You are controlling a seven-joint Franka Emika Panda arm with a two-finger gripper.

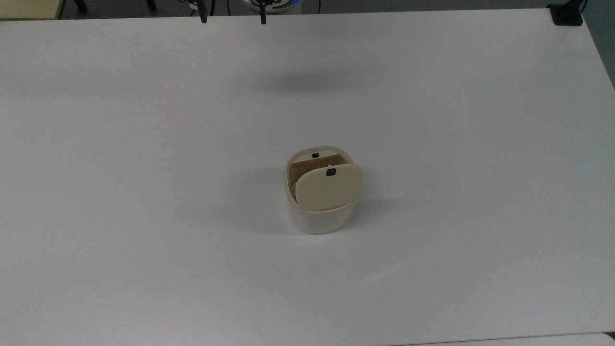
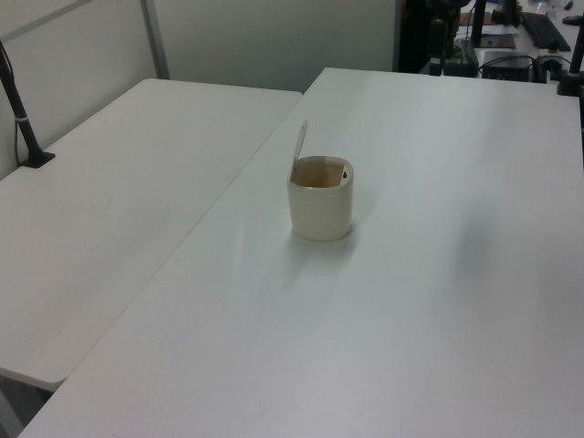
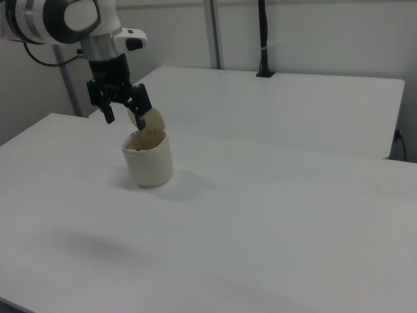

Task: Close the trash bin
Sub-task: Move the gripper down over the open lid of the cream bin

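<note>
Cream plastic trash bin, rounded-square, flat lid raised.

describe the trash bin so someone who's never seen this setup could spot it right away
Start from the big white table; near its middle stands the trash bin, a small cream-white tub with rounded sides. Its flat beige lid stands raised, open, with a small black tab near its free edge. Nothing else sits on that tabletop.

Cream-white trash bin near the middle of a bare white desk, its beige lid standing raised, a small black tab at the lid's upper edge. Two dark pincer fingertips at the top view's upper edge.
</note>
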